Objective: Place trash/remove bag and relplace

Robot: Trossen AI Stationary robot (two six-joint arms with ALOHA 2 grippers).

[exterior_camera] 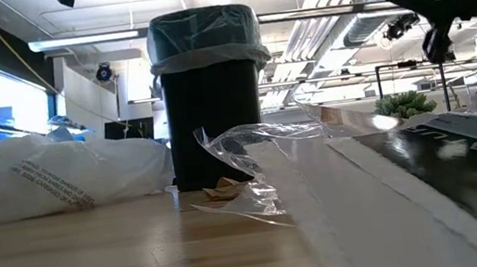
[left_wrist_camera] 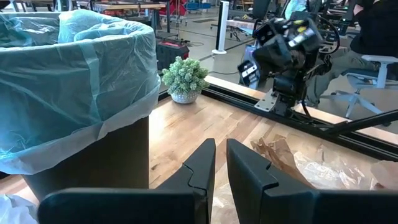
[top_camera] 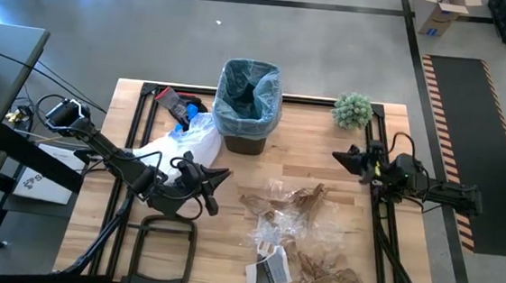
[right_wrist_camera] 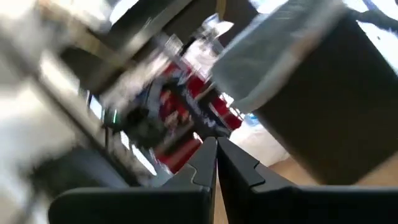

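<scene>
On the pale wooden bench [top_camera: 137,241] we see the light-blue plastic liner [top_camera: 248,87] lining the dark bin [top_camera: 246,143]; crumpled brown paper and clear wrappers [top_camera: 300,231] lie before it. The left gripper [top_camera: 223,175] hovers empty, jaws nearly together; the right gripper [top_camera: 340,156] has jaws pressed together.

Even, bright overhead light falls on the table [top_camera: 227,239], shadows soft and short. In the low view, ceiling lamps glare at upper centre and windows blow out at left, leaving the bin [exterior_camera: 212,109] dark; the near wrapper [exterior_camera: 261,163] is out of focus. The right wrist view is smeared by heavy motion blur, especially left.
</scene>
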